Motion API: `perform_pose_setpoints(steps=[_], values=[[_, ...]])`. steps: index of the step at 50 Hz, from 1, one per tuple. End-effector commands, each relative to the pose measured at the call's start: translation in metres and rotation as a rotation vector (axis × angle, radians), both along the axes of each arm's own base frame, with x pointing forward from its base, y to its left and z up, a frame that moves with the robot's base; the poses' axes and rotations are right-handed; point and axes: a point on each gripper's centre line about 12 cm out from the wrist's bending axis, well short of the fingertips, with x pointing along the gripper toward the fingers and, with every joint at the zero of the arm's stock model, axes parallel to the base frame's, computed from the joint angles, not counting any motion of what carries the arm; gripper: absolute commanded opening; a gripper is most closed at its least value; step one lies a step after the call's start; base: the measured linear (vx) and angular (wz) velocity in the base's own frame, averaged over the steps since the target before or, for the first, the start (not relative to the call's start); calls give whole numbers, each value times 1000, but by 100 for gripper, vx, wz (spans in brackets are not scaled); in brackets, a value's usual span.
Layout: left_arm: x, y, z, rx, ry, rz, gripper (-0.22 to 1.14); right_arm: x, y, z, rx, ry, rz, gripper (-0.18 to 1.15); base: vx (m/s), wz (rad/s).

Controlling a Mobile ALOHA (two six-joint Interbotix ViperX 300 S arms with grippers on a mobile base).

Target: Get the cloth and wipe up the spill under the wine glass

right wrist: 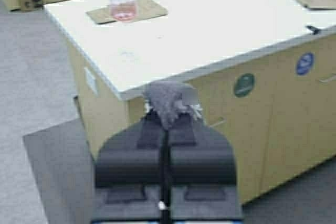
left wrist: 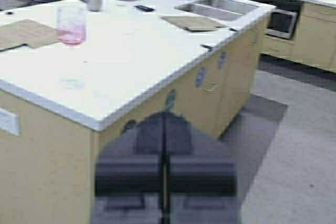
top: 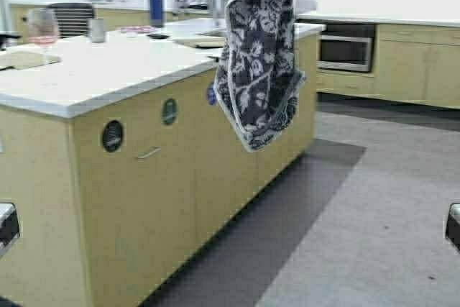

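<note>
- The dark navy cloth (top: pixel 259 55) with a white-grey floral print and a pale border hangs limp in mid-air at about one o'clock in the high view, in front of the far corner of the kitchen island, touching nothing below it.
- The right gripper (right wrist: pixel 167 109) has its fingers pressed together on a bunched tuft of that cloth (right wrist: pixel 167 98), as the right wrist view shows.
- The tall clear stemmed wine glass (top: pixel 43 30) with a pinkish-red bowl stands upright at about ten o'clock, on the white countertop (top: pixel 108 70) near the island's left end, well apart from the cloth.
- A flat brown cardboard sheet (top: pixel 25 59) lies just beside the glass foot.
- The left gripper (left wrist: pixel 165 171) hangs off the island's near side, its fingers together and holding nothing.
- Farther along the counter, at about eleven o'clock, stand a short steel mug (top: pixel 96 29) and a blue bottle (top: pixel 156 6).
- A built-in oven (top: pixel 346 47) sits in the back cabinets at two o'clock.
</note>
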Motion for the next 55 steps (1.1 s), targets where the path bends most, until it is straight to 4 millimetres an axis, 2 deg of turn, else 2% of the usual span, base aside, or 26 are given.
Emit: perform_pose_setpoints(steps=[1,19,39,46,55], values=[[3,0,7,2,-12,3,3,0,-1,9,19,-26,-4,6,7,23],[24,0,6,19,23,4,3,0,-1,9,18,-28,-4,6,11,19],[67,-1,5,31,124,-1,3,1,-1,11,26,-38,-4,6,19,14],[88,-4,-6,32,179,-14,2,0,-1,11,26,-43,-2,6,22,18],[115,-27,-29,42,244,-98,3,0,-1,11,30,-44,-3,6,22,20]])
